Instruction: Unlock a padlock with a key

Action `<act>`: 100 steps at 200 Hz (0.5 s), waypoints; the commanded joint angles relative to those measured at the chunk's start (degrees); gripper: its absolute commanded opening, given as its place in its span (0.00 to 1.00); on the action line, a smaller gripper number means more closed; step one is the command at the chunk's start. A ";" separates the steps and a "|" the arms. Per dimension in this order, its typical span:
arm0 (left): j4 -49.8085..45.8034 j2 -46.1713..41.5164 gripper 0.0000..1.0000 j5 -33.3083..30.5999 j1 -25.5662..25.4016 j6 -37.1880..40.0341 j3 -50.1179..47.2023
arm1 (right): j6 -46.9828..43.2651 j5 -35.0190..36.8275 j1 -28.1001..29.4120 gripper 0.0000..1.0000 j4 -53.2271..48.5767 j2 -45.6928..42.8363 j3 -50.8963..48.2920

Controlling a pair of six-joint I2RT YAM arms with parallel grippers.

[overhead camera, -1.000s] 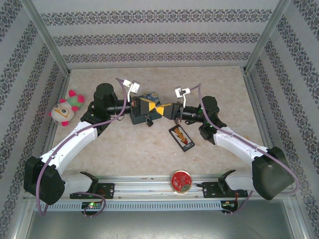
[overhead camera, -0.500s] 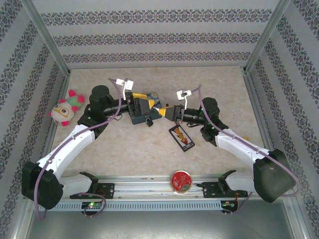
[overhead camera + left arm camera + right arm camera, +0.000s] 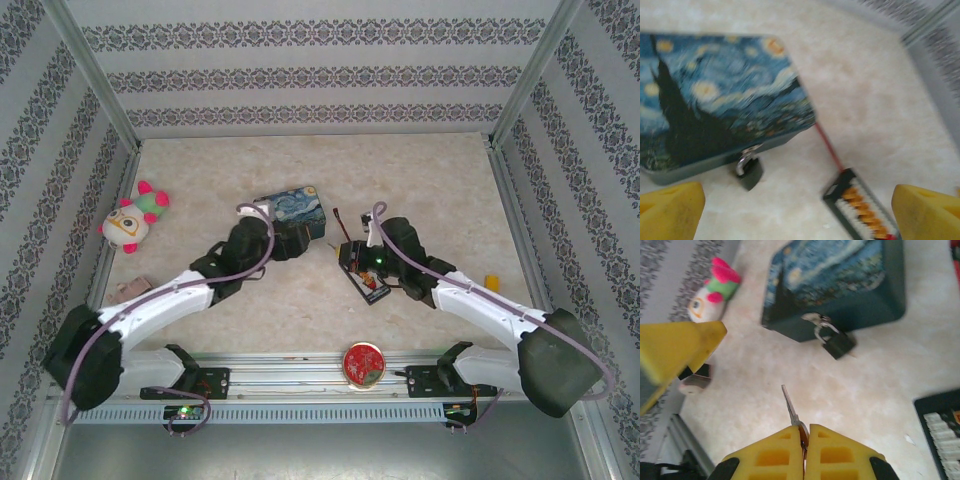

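Currently: left gripper (image 3: pixel 799 216) stands open. Its two yellow fingers (image 3: pixel 670 210) sit at opposite lower corners of the left wrist view, with the padlock and the black pack on the table between them. That view is blurred.

Right gripper (image 3: pixel 805 432) is closed on the thin grey metal key (image 3: pixel 790 407). The yellow pads are pressed together on the key's head, and the blade sticks out ahead, aimed roughly toward the padlock.

The small padlock with a black squarish body and silver shackle (image 3: pixel 836 343) rests on the beige speckled tabletop (image 3: pixel 440 180), against the near side wall of the blue painted rectangular tin with a night-sky picture (image 3: pixel 292 203). The shackle meets a small silver fitting on the tin wall; I cannot tell whether it is threaded through. The body lies tilted. Key tip and padlock are apart, with bare table between them.

Top view: the tin is at mid-table. The arms reach in from near left and near right, and their wrists are just near of the tin.

- Black rectangular pack with a red-yellow label (image 3: pixel 367 280): right of the padlock, partly under the right wrist.
- Thin dark wire with a red tip (image 3: pixel 337 222): between the tin's right corner and the pack.
- White plush toy with pink and green ears (image 3: pixel 132 218): far left.
- Round red tin (image 3: pixel 362 363): on the near rail, centre.
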 commanded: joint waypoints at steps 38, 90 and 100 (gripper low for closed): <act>5.12 17.42 0.88 -9.41 -4.02 -8.61 3.70 | -0.13 6.87 0.51 0.00 -2.33 1.58 -1.47; 0.25 26.12 0.85 -14.85 -4.38 -11.79 8.86 | -0.17 6.84 -0.41 0.00 -2.16 0.99 -1.69; 0.09 26.64 0.84 -16.79 -4.39 -12.15 9.15 | -0.24 6.79 -0.60 0.00 -1.99 0.97 -1.79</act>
